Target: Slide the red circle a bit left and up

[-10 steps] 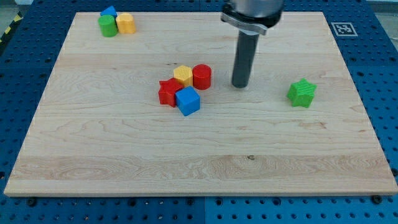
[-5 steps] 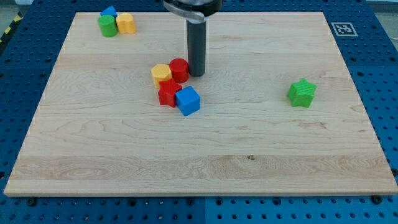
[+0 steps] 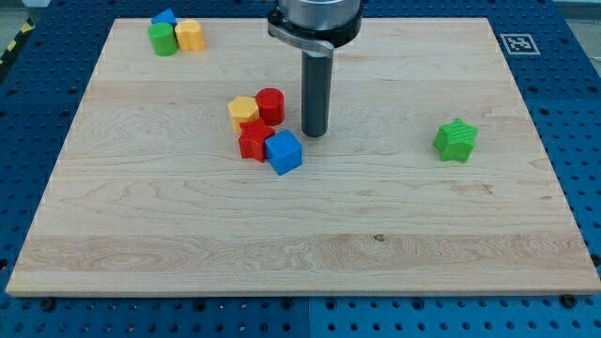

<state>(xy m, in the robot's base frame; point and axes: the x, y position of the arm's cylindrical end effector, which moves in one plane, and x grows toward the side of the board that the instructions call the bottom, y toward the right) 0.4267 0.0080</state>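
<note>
A: Where is my tip (image 3: pixel 315 133) right now?

B: It rests on the wooden board (image 3: pixel 188 244) near the middle, somewhat toward the top edge. It is a plain dark rod with no jaws, so nothing can be spread or pinched; it holds nothing.

A: And the red circle (image 3: pixel 270 105)?

B: It stands just to the view's left of the rod and a little higher, with a narrow strip of bare wood between them. They are not touching.

A: What sits around it?

B: A yellow block (image 3: pixel 243 113) touches it on its left side. Below those two lies a red star-shaped block (image 3: pixel 253 141), and a blue cube (image 3: pixel 284 152) presses against that block's lower right. The blue cube is just below and left of my tip, close but apart.

A: Anything farther out?

B: A green star-shaped block (image 3: pixel 456 140) lies alone toward the right edge, well apart from the rod. In the top left corner three blocks huddle together: a green one (image 3: pixel 162 39), a yellow one (image 3: pixel 190 36) beside it on the right, and a small blue one (image 3: pixel 165 17) behind them, its shape unclear.
</note>
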